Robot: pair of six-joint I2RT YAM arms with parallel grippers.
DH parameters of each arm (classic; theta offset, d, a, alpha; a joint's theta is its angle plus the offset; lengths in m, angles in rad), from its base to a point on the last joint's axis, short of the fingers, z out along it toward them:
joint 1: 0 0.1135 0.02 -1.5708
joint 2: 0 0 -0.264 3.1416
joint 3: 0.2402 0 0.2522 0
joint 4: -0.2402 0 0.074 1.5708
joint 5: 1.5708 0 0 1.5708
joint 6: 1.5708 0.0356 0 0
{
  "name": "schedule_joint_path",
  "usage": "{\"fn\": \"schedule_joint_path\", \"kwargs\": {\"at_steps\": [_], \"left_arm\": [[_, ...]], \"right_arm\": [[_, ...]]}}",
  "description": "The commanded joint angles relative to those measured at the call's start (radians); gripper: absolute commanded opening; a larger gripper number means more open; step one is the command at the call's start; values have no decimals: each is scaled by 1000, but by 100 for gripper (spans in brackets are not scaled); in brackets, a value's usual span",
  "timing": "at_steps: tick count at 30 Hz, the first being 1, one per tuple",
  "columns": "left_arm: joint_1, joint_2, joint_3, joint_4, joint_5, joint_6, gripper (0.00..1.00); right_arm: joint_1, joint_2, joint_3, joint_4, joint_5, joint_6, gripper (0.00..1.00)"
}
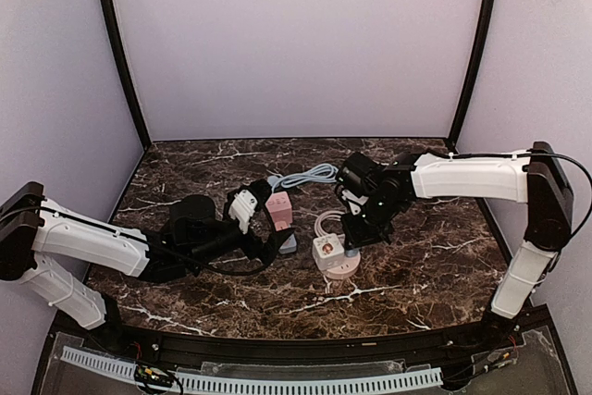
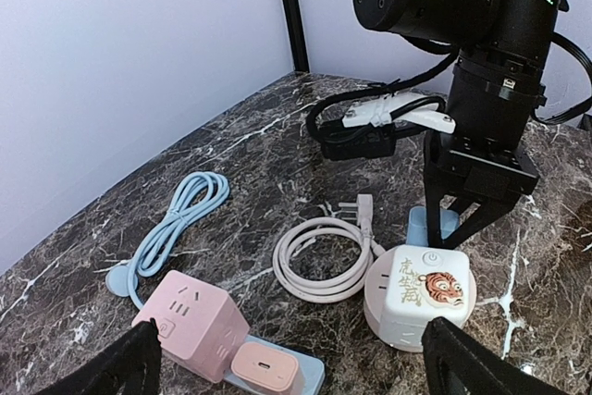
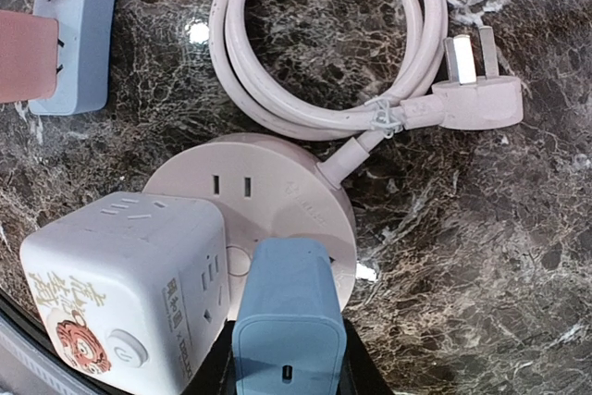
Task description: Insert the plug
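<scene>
Dark brown marble with white veins makes up the table [image 1: 416,275]. On the near side the left gripper [image 2: 291,372] is held well above the table, its fingers [image 2: 462,363] spread wide and holding nothing. Just ahead of them a pink cube socket [image 2: 190,321] and a small pink charger [image 2: 266,364] sit on a pale blue strip [image 2: 313,375]. To the right stands a round pink socket base [image 3: 277,191] carrying a white cube adapter [image 3: 120,284] with a tiger print. The right gripper [image 3: 287,367] points down at the base from above, fingers clenched on the blue charger plug [image 3: 287,307]. The plug stands on the round base just beside the white cube; I cannot tell whether its pins are seated. Beyond the base its pale pink cord [image 3: 314,43] lies coiled and tied, with the three-pin plug [image 3: 476,104] flat on the marble. Farther back a light blue cable [image 2: 176,224] lies bundled, and behind it rises the lavender wall [image 1: 296,43].
</scene>
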Motion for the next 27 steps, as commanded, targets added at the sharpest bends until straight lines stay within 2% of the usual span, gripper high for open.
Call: {"fn": "schedule_joint_path", "kwargs": {"at_steps": [1, 27], "left_arm": [[5, -17, -7, -20, 14, 6, 99], [5, -26, -9, -27, 6, 14, 99]], "right_arm": [[-14, -3, -4, -51, 9, -8, 0], [32, 93, 4, -69, 123, 28, 0]]}}
